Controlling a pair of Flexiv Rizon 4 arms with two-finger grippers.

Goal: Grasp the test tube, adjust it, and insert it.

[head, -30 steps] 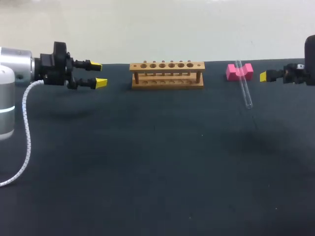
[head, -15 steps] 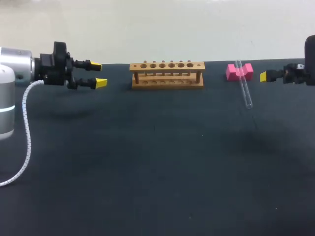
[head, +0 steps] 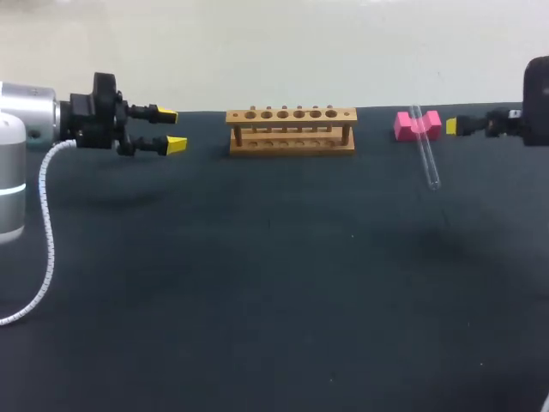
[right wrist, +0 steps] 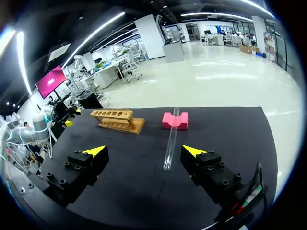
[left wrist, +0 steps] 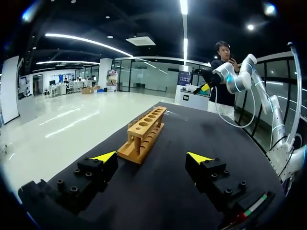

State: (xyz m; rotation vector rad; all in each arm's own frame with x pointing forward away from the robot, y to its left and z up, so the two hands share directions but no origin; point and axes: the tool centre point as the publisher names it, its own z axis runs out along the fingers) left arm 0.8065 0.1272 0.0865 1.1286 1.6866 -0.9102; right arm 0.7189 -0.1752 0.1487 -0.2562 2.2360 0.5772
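The near half of the dark table (head: 257, 292) is bare cloth, filling the lower frame of the head view.

Farther back, right of centre, the test tube (head: 425, 150) lies slanted. Its near end rests on the cloth and its far end sits in the notch of a pink block (head: 405, 128). I judge the block props it up so that fingers can get around the glass.

At the far edge, upper centre, stands a wooden rack (head: 292, 130) with its row of holes facing up, ready for the tube.

My left gripper (head: 171, 129) hangs at the upper left, pointing at the rack. Its fingers are spread wide and hold nothing. It probably waits there to help with the adjusting.

My right gripper (head: 452, 127) comes in at the upper right edge, just beside the block. In the right wrist view the gripper (right wrist: 144, 151) is wide open and empty, and the tube (right wrist: 170, 141) lies ahead of it between the finger lines, untouched.

Compared with half a second ago, the right gripper has slid a little leftward toward the block. The left arm, tube, block and rack have not moved.
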